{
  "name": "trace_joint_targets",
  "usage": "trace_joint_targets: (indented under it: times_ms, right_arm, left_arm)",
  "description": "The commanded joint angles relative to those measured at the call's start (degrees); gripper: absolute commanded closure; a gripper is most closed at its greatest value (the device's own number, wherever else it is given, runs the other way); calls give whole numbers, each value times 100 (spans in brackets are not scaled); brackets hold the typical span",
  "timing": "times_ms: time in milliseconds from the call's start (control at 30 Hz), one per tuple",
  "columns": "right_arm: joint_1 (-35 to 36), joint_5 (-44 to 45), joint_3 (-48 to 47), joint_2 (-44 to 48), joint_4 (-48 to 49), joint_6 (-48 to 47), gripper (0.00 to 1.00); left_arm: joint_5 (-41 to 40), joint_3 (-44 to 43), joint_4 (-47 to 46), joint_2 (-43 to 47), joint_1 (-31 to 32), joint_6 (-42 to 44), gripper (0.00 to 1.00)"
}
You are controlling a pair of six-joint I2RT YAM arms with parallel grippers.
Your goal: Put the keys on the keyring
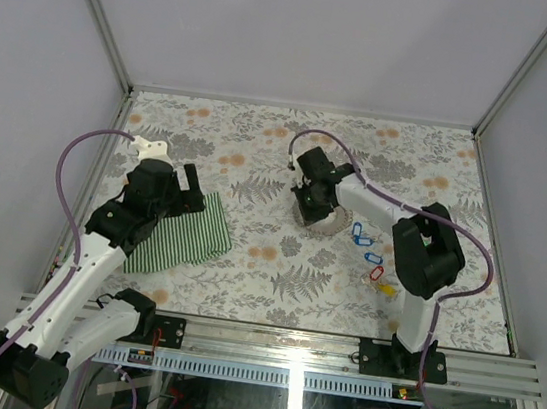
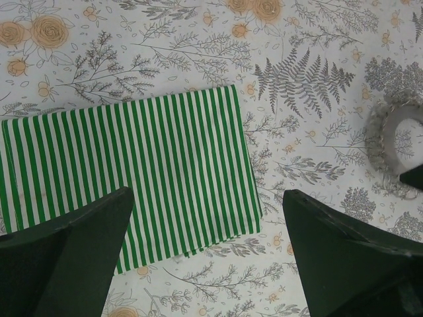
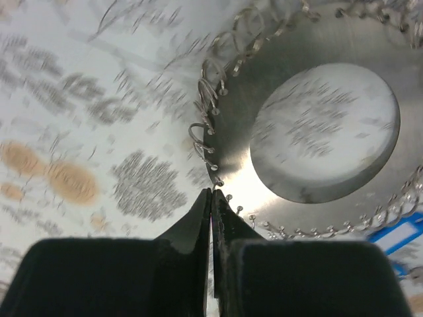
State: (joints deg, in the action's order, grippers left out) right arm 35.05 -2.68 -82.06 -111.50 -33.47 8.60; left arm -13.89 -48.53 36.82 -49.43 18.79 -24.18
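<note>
The keyring (image 1: 324, 218) is a flat silvery ring with small wire loops along its rim (image 3: 238, 132), lying mid-table. It also shows at the right edge of the left wrist view (image 2: 386, 132). My right gripper (image 1: 307, 200) is shut, its tips (image 3: 212, 191) pinched together right at the ring's near rim, on one small wire loop. The keys lie on the table right of the ring: three blue (image 1: 359, 233), one red (image 1: 377, 273), one yellow (image 1: 384, 289). A blue tag (image 3: 396, 238) peeks out beyond the ring. My left gripper (image 1: 194, 192) hangs wide open (image 2: 206, 198), holding nothing.
A green striped cloth (image 1: 183, 238) lies flat at the left, under my left gripper (image 2: 132, 165). The floral table cover ends at metal frame posts and grey walls on three sides.
</note>
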Motion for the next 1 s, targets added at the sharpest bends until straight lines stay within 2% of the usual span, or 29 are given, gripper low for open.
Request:
trace_joint_targets:
  times_ms: [0,233,267,400,533,800,967]
  right_arm:
    - [460,-242,672,830,80,408,100]
    - [929,43,2363,2382,473,1228,97]
    - [931,-4,2502,2587,428,1259,93]
    - [968,199,2958,3572,400,1375,61]
    - [969,396,3042,4278,227,1590,49]
    - [968,508,3585,5472,540,2163,43]
    - [966,763,3696,5744,467,2485,42]
  left_arm:
    - [25,71,-245,54,43,10,0]
    - [208,-7,-253,-98,51,57,0]
    - [199,7,-254,-71,46,52,0]
    - [147,34,-295,82,56,54,0]
    - [173,50,-294,119,46,-2,0]
    - [320,-51,-183,90,46,-290,0]
    - [394,3,-87,442,38,-588,0]
